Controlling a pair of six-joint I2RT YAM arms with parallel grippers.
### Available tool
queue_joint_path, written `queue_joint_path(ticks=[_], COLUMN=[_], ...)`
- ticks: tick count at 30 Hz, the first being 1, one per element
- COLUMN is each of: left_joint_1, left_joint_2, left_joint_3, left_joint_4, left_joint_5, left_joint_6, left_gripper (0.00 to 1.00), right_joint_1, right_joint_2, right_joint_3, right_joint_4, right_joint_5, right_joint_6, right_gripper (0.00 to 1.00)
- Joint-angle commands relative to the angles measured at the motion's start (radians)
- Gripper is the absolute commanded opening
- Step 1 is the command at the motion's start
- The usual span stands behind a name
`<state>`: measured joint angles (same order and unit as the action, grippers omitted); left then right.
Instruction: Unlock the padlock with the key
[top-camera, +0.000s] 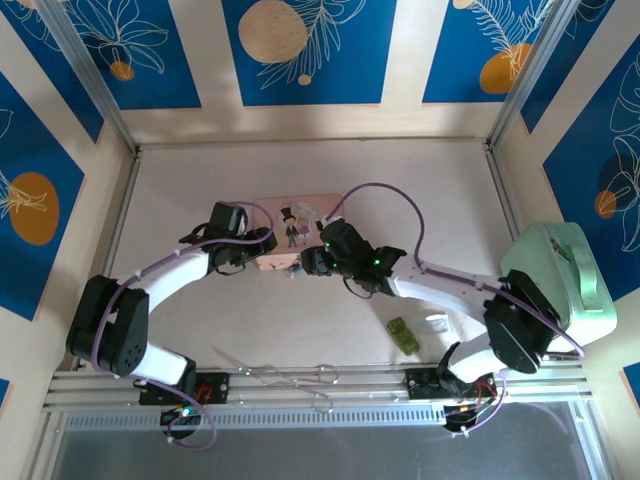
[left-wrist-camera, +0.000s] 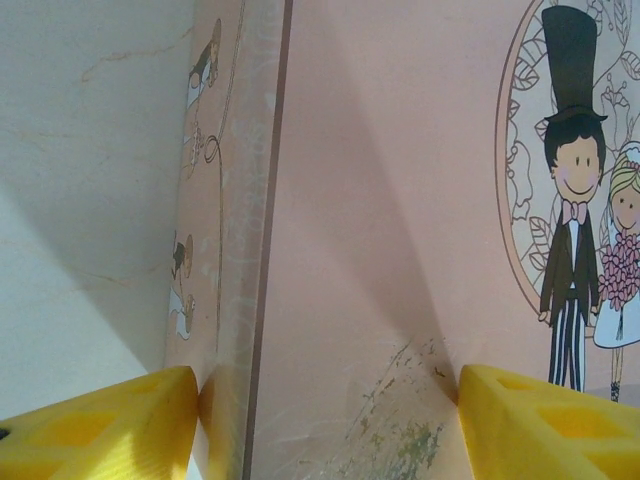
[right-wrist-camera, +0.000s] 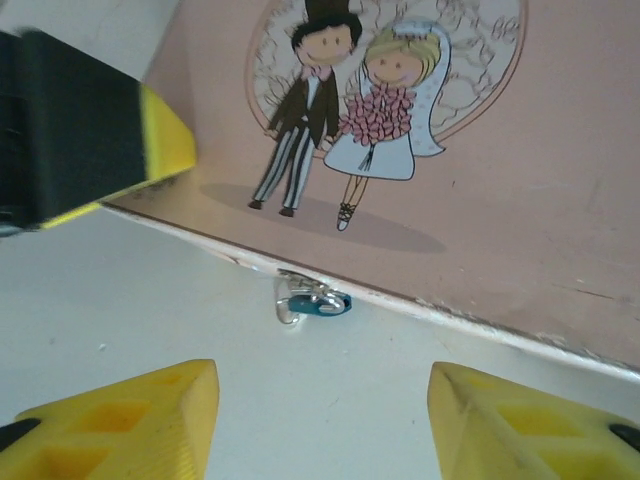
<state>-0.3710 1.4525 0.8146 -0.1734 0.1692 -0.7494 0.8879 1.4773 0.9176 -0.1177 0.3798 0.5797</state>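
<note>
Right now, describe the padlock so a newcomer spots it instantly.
Find the big pink picture box. Along its near edge, below the cartoon couple's feet, lies the padlock: tiny, blue with a silvery loop, unlike the green block off to the right.

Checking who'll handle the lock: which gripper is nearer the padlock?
Right. The right gripper faces the padlock beside the box; the left gripper sits over a box corner, farther off.

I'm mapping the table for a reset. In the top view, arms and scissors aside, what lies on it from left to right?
pink box → green block → mint-green case
</note>
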Motion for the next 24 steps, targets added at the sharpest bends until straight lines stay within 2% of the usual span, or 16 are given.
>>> queue_joint_path(ticks=[1, 5, 10, 16, 24], left_joint_1=[0.018, 0.018, 0.018, 0.018, 0.019], left_joint_2=[0.003, 0.009, 0.006, -0.005, -0.007], left_joint_3=[0.007, 0.028, 0.038, 0.027, 0.025], left_joint_4=[-0.005, -0.021, -0.039, -0.038, -0.041], left_joint_5=[0.007, 0.010, 0.015, 0.013, 0.016], left_joint_6=[0.031, 0.042, 0.053, 0.050, 0.051], left_gripper=[0.67, 0.66, 0.65, 0.64, 0.63], right_joint_1=[0.026, 0.068, 0.075, 0.060, 0.046], right_joint_2=[0.092, 0.218, 0.326, 0.360, 0.397], right_joint_3=[-0.026, -0.008, 0.049, 0.072, 0.097], right_joint_4=[0.130, 0.197, 0.202, 0.195, 0.197], right_joint_5=[-0.013, 0.061, 0.060, 0.088, 0.107], right_joint_6=[0.011, 0.047, 0.023, 0.017, 0.041], right_gripper=[0.56, 0.57, 0.54, 0.47, 0.53])
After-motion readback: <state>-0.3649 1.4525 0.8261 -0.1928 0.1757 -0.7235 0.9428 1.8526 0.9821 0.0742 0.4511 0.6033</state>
